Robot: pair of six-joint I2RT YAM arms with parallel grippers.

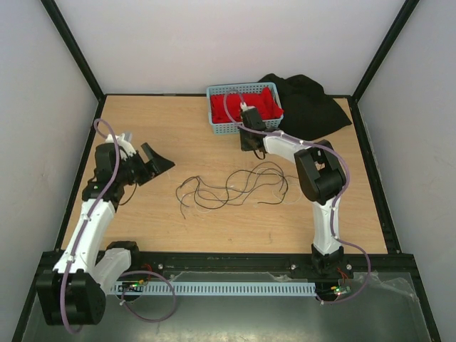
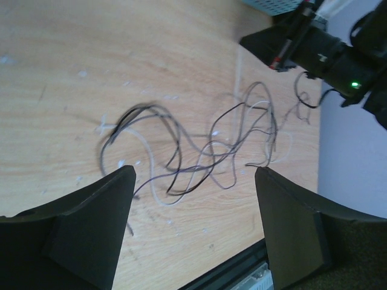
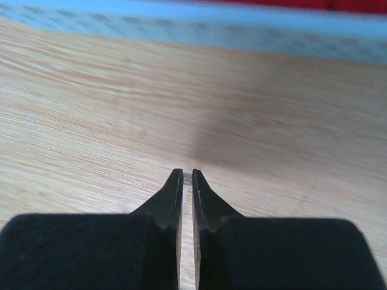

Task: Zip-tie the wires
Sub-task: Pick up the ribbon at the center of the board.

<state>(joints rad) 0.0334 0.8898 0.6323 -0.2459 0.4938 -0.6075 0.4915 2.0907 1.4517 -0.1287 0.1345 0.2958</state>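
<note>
The wires [image 1: 231,187] lie in a loose tangle of thin black and whitish strands at the middle of the table; they also show in the left wrist view [image 2: 199,151]. My left gripper [image 1: 155,162] is open and empty above the table, left of the wires [image 2: 195,172]. My right gripper [image 1: 251,139] is low over the table just in front of the blue basket [image 1: 242,130]. Its jaws [image 3: 187,174] are shut on the zip tie [image 3: 186,241], a thin white strip showing between the fingers. The zip tie cannot be made out in the top view.
The blue basket holds red cloth [image 1: 246,105] and its wall shows in the right wrist view [image 3: 242,33]. A black cloth [image 1: 306,103] lies at the back right. The right arm [image 2: 320,51] shows beyond the wires. Black frame rails edge the table.
</note>
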